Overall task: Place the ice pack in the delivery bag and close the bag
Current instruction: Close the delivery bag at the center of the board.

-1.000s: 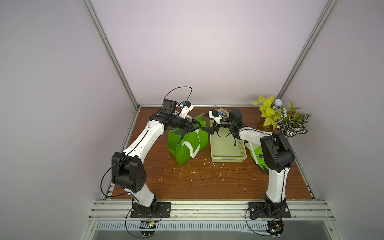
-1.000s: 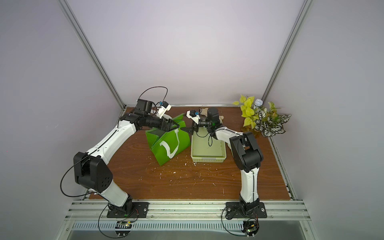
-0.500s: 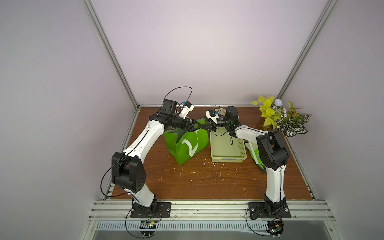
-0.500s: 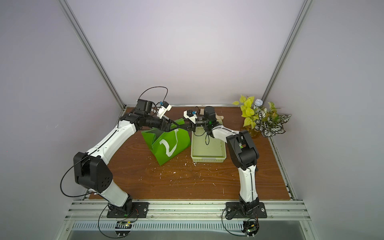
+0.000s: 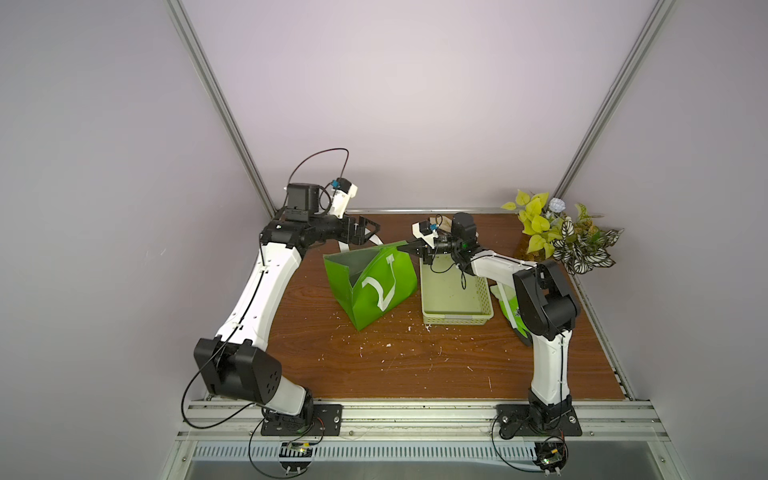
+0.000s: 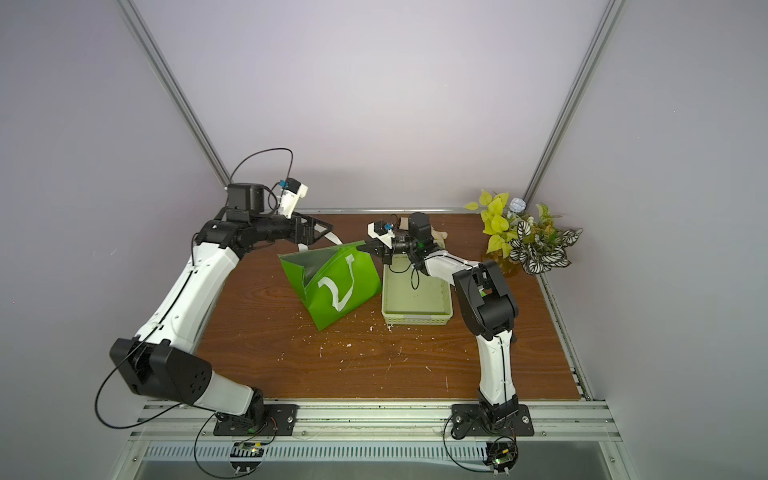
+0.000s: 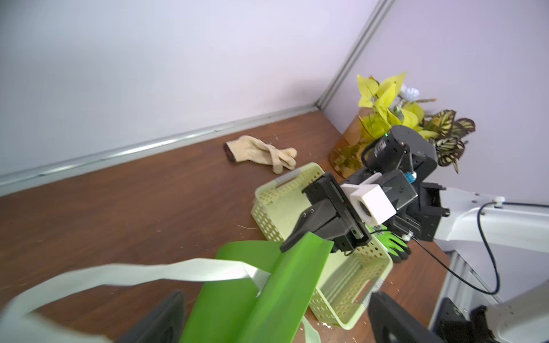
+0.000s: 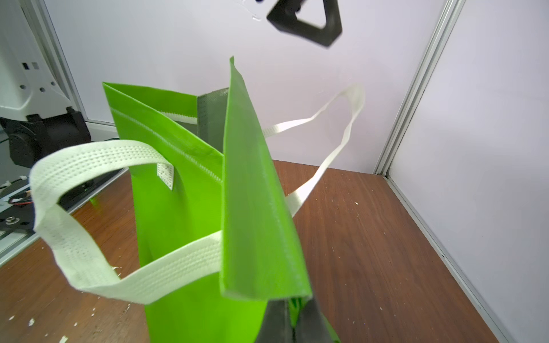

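The right gripper (image 5: pixel 409 249) pinches the delivery bag (image 5: pixel 386 291) rim, at 9 o'clock of the basket (image 5: pixel 457 319); left gripper (image 5: pixel 368 232) hangs spread. Pull gently outward, widening the mouth; ice pack unseen.

Smooth bright green sheet with a faint sheen on the delivery bag (image 5: pixel 376 291), dull silver lining inside. White woven webbing, ribbed and dotted, for its strap handles (image 8: pixel 89 157). Matt pale green perforated plastic in the basket (image 5: pixel 457 322) just right of it. Satin brown wood grain on the table (image 5: pixel 415 365), flecked with white crumbs. Beige knitted cloth for the far glove (image 7: pixel 261 151). Matt black plastic on the right end effector (image 7: pixel 289 242). Brushed metal along the near rail (image 5: pixel 395 411).
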You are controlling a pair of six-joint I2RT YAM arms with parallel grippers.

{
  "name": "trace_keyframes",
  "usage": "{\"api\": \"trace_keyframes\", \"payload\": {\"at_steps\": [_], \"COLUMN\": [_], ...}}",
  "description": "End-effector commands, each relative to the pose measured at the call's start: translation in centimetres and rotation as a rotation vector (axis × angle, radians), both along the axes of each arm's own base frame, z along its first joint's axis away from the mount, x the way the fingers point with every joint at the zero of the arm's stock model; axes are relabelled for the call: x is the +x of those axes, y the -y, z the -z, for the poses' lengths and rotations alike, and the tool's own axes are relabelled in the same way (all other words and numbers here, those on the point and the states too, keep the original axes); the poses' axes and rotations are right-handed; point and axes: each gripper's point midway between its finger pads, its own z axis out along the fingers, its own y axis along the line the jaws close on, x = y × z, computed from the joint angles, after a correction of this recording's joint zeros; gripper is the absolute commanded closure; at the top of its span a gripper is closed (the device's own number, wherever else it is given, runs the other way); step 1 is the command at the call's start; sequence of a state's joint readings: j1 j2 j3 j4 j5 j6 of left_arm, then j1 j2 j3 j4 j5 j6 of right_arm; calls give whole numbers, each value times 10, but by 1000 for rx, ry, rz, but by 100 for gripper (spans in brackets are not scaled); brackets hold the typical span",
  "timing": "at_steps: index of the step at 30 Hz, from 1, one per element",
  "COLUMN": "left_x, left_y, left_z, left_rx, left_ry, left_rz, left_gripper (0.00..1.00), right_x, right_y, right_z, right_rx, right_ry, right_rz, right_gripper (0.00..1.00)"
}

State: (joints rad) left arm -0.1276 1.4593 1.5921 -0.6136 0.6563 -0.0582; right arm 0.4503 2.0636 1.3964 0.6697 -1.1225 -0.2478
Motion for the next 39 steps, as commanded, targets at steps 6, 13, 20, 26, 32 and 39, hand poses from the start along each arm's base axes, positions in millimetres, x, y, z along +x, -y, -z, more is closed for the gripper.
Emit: {"api": "trace_keyframes", "payload": {"at_steps": [6, 13, 20, 26, 32, 39], "left_x": [-45, -95, -110, -107, -130, -147], "left_y": [-88, -137, -138, -129, -79, -49], "left_z": [-12, 8, 49, 83, 74, 57], "left_rx": [151, 233, 230, 168, -12, -81], "left_ry": [88, 120, 51, 22, 151, 272], "left_rz": [-394, -656, -666, -644, -377, -177], "left_gripper": [2, 2, 2, 6, 2, 2], "right_x": [4, 5, 9, 10, 11, 12], "right_y": [9, 17, 24, 24, 25, 27], "right_z": [-27, -27, -27, -27, -25, -26], "right_rx": [1, -3, -7, -7, -11, -14], "right_ry": [49, 48, 47, 49, 40, 43], "right_rz": [53, 70, 83, 91, 92, 97], "right_gripper": [100, 100, 100, 100, 100, 100]}}
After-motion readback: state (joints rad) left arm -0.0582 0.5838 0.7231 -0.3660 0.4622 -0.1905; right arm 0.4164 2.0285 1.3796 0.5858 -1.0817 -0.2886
